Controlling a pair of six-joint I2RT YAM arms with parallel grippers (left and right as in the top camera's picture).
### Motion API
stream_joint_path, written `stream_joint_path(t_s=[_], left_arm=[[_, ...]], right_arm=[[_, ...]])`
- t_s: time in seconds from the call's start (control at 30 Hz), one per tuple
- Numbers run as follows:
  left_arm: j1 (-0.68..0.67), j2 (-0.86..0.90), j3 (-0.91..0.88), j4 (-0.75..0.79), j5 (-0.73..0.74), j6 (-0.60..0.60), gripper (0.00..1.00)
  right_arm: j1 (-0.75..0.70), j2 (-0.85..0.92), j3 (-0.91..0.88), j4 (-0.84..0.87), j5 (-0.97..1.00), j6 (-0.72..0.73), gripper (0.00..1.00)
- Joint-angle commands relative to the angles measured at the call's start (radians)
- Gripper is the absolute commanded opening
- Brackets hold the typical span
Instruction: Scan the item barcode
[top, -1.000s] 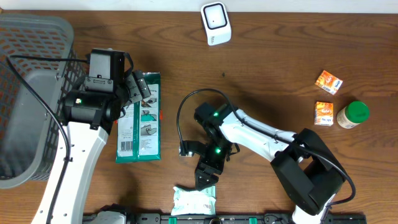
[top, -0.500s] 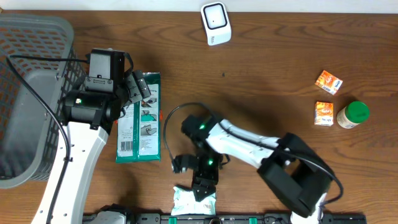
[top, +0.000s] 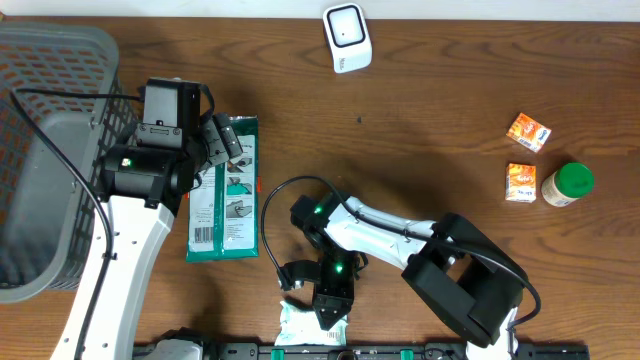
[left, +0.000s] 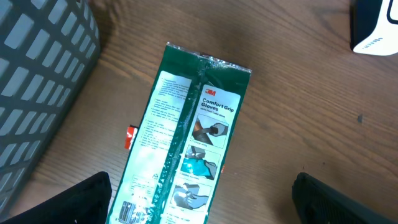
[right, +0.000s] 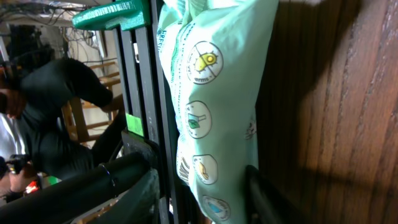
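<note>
A pale green pouch (top: 300, 326) with round icons lies at the table's front edge. My right gripper (top: 333, 306) is down on it, fingers on either side, closing on the pouch (right: 217, 93). In the right wrist view the right gripper (right: 205, 199) has one dark finger (right: 267, 196) pressed on the pouch's side. The white scanner (top: 347, 38) stands at the back centre. My left gripper (top: 222, 140) hovers open over the top end of a green glove pack (top: 225, 190). The left wrist view shows that pack (left: 186, 124) flat below the left gripper (left: 202, 202), its barcode (left: 127, 211) facing up.
A grey wire basket (top: 50, 150) fills the left side. Two small orange boxes (top: 529, 131) (top: 520, 182) and a green-lidded jar (top: 567, 185) sit at the right. A black rail (top: 400, 352) runs along the front edge. The right arm's cable (top: 270, 205) loops over the table.
The right gripper moved toward the front edge, came down over the pale green pouch and narrowed its jaws round it. The left arm and the glove pack stayed still.
</note>
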Motion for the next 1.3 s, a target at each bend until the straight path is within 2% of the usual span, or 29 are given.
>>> stream_joint_path(t_s=[0.0, 0.17, 0.27, 0.4, 0.57, 0.77, 1.1, 1.13, 1.27], left_arm=[[0.002, -0.002, 0.013, 0.001, -0.013, 0.013, 0.93], [0.002, -0.002, 0.013, 0.001, -0.013, 0.013, 0.93], [0.002, -0.002, 0.013, 0.001, -0.013, 0.013, 0.93], [0.002, -0.002, 0.013, 0.001, -0.013, 0.013, 0.93], [0.002, -0.002, 0.013, 0.001, -0.013, 0.013, 0.93], [0.002, -0.002, 0.013, 0.001, -0.013, 0.013, 0.93], [0.002, -0.002, 0.013, 0.001, -0.013, 0.013, 0.93], [0.002, -0.002, 0.013, 0.001, -0.013, 0.013, 0.93], [0.002, -0.002, 0.013, 0.001, -0.013, 0.013, 0.93]], right_arm=[[0.001, 0.0, 0.007, -0.008, -0.058, -0.016, 0.29], [0.002, 0.0, 0.007, -0.007, -0.088, -0.017, 0.25], [0.002, 0.0, 0.007, 0.003, -0.088, -0.016, 0.28], [0.002, 0.0, 0.007, 0.016, -0.087, -0.017, 0.38], [0.002, 0.0, 0.007, 0.018, -0.087, -0.016, 0.4], [0.016, 0.0, 0.007, 0.017, -0.115, 0.007, 0.28], [0.081, 0.0, 0.007, 0.018, -0.12, 0.007, 0.25], [0.082, 0.0, 0.007, 0.018, -0.117, 0.007, 0.22], [0.082, 0.0, 0.007, 0.018, -0.117, 0.008, 0.01]])
